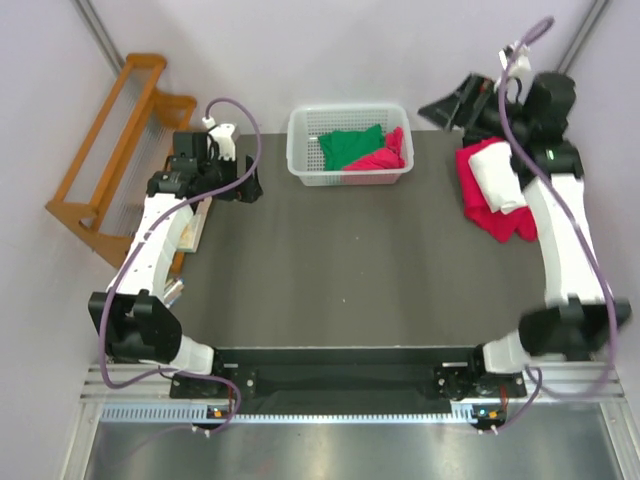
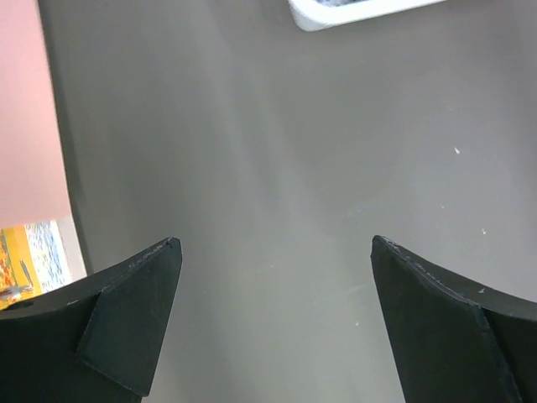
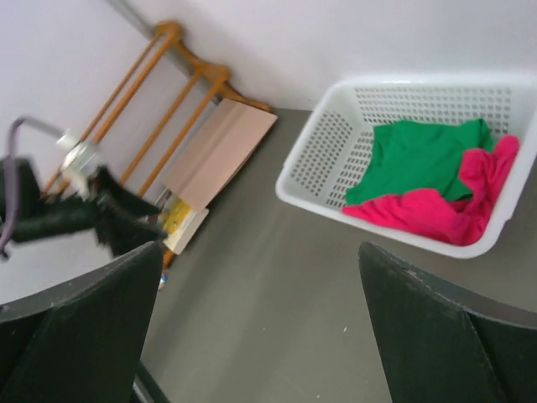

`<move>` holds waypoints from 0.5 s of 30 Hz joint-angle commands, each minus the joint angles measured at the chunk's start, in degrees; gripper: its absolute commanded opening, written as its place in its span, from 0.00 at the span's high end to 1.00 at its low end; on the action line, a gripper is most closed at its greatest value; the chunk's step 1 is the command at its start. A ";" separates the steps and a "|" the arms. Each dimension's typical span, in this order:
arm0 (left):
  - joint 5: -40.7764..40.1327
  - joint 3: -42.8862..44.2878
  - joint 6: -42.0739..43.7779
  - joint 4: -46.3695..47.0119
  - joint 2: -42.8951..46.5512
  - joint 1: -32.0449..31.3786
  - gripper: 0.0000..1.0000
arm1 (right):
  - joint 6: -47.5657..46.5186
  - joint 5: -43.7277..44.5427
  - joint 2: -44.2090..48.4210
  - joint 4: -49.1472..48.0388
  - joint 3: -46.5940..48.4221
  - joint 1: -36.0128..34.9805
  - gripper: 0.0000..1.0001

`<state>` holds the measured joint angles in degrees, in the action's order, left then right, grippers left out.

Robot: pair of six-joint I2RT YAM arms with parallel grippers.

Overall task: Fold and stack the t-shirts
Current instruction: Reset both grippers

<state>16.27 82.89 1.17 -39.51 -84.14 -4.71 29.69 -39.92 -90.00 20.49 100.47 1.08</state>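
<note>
- Left end effector point(image 2: 275, 252) hangs over the dark table point(image 1: 330, 270) close to its left edge, jaws spread wide with nothing between them.
- Right end effector point(image 3: 260, 252) is raised over the far right corner, jaws just as wide and empty, facing back across the table toward the basket point(image 3: 319, 168).
- A broad stretch of dark surface runs between the two arms, from the near edge up to the basket at the far edge.
- A board point(image 3: 218, 151) lies along the left edge beneath the left arm.
- At the right edge, a white t-shirt point(image 1: 500, 175) lies folded on a crimson t-shirt point(image 1: 495, 218), partly under the right arm, nearer than its end effector and well apart from the left one.
- In the white lattice basket, mid-way along the far edge, a green t-shirt point(image 3: 419, 155) sits bunched to the left and a pink t-shirt point(image 3: 436, 214) to the right, reaching up the right wall.
- The left end effector is near the basket's left corner; the right one is raised near its right corner.
- A wooden rack point(image 1: 110, 150) leans off the table's left side.
- Pale walls close in on the left, far and right.
</note>
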 commanded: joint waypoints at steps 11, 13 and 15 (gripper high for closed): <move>-0.99 -13.01 -2.13 7.76 3.99 7.17 0.01 | -12.99 22.96 38.84 -2.12 -46.66 -4.95 0.00; 0.77 -14.77 -2.22 10.05 3.37 8.57 0.01 | -13.34 23.92 38.84 -1.95 -46.94 -4.95 0.00; 1.83 -17.58 -2.31 14.18 2.75 8.93 0.01 | -13.52 24.27 37.97 -2.03 -46.59 -5.04 0.00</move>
<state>15.62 69.12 -0.36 -33.82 -80.62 2.68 17.89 -19.03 -53.78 22.92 51.79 -3.62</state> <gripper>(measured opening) 0.989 0.995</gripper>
